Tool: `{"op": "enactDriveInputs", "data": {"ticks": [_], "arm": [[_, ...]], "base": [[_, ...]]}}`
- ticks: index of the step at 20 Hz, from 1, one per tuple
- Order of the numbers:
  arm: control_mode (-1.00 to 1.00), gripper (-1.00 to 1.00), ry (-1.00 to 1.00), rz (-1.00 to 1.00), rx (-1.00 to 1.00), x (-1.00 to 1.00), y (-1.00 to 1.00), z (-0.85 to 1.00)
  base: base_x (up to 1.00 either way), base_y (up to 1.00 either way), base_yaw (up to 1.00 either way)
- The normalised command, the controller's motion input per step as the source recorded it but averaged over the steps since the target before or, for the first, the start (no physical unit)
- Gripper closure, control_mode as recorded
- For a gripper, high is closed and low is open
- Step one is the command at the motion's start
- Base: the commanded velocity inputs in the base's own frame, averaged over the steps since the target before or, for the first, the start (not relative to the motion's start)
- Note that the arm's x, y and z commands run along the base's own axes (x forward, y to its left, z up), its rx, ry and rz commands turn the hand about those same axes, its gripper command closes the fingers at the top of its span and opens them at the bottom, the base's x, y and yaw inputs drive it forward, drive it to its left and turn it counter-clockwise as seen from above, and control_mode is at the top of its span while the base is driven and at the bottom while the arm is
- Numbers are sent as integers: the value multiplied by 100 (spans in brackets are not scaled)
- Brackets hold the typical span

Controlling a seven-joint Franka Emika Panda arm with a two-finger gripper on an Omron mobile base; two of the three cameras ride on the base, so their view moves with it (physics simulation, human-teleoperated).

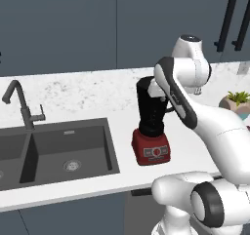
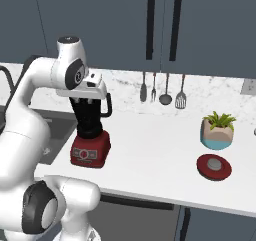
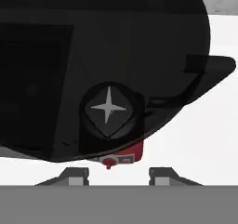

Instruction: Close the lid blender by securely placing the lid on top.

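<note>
The blender (image 1: 150,131) stands on the white counter beside the sink, its boxy red base (image 2: 90,150) carrying a tall black jar (image 2: 90,117) with an uncovered top. My gripper (image 3: 118,174) hovers right above the jar mouth, open and holding nothing. The hand view looks straight down into the jar at the star-shaped blade (image 3: 109,108), with the jar handle (image 3: 209,65) off to the right. The lid (image 2: 214,166), a red disc with a grey knob, lies flat on the counter far to the blender's right, in front of a plant pot.
A dark double sink (image 1: 63,151) with a faucet (image 1: 19,105) lies left of the blender. A potted plant (image 2: 218,130) stands just behind the lid. Several utensils (image 2: 162,90) hang on the back wall. Dark cabinets run above the counter.
</note>
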Motion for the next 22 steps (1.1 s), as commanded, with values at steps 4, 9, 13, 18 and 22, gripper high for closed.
{"op": "enactDriveInputs", "data": {"ticks": [4,9,13,18,22], "arm": [[-100,-100,-9,0,6,-52,-53,-10],[-100,-100,-13,0,9,-100,-100,-5],[-100,-100,-17,0,4,-98,-100,0],[-100,-100,-23,1,0,-68,-100,0],[-100,-100,-22,5,0,-43,-100,0]], "base": [[0,0,0],[0,0,0],[0,0,0],[0,0,0],[0,0,0]]}}
